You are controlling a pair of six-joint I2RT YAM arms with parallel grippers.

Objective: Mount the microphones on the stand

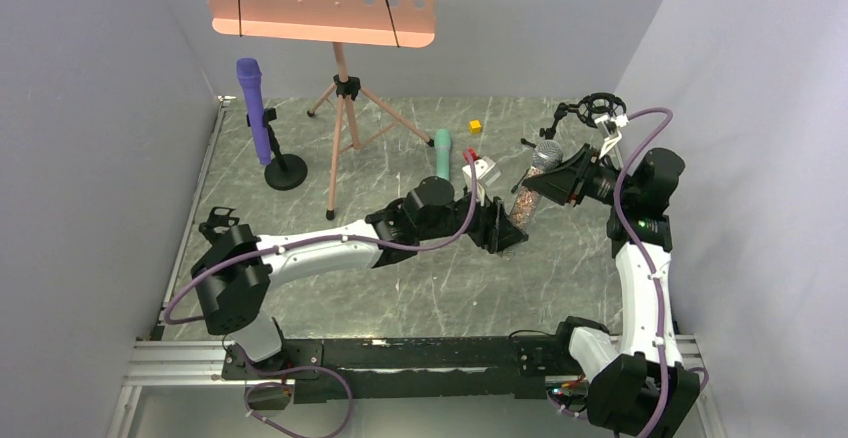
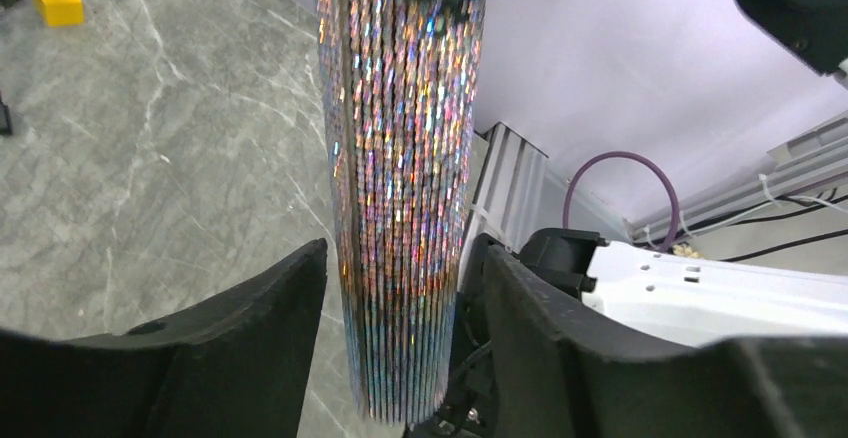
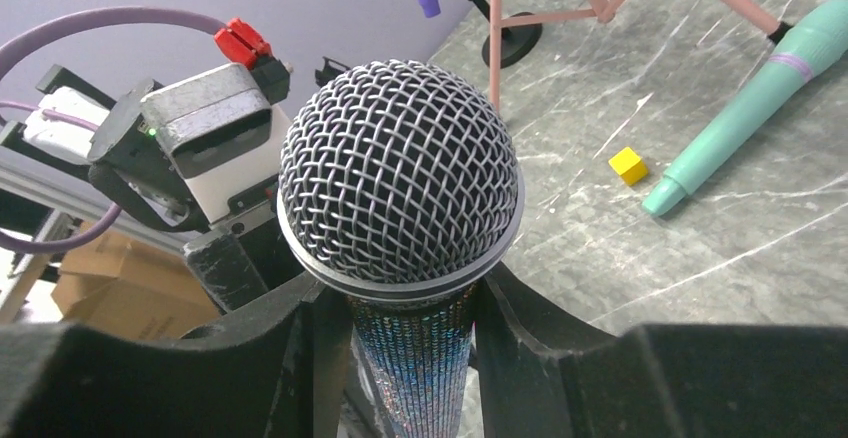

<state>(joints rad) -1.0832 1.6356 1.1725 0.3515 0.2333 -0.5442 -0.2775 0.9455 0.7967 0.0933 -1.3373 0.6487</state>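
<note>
The glittery microphone (image 1: pixel 528 196) hangs tilted above the table between both grippers. My right gripper (image 1: pixel 553 180) is shut on its neck just under the silver mesh head (image 3: pixel 400 168), with the gripper (image 3: pixel 405 293) pressing both sides. My left gripper (image 1: pixel 505 226) is open around the mic's lower end (image 2: pixel 400 138), and the gripper (image 2: pixel 405 250) has a gap on each side. The purple microphone (image 1: pixel 255 108) stands clipped in a small black desk stand (image 1: pixel 286 172) at the back left. The teal microphone (image 1: pixel 441 153) lies flat on the table and also shows in the right wrist view (image 3: pixel 760 88).
A pink music stand (image 1: pixel 340 108) on a tripod stands at the back centre. A black stand with a ring mount (image 1: pixel 600 110) is at the back right. A small yellow cube (image 1: pixel 475 126) lies near the teal mic. Grey walls close in on left and right.
</note>
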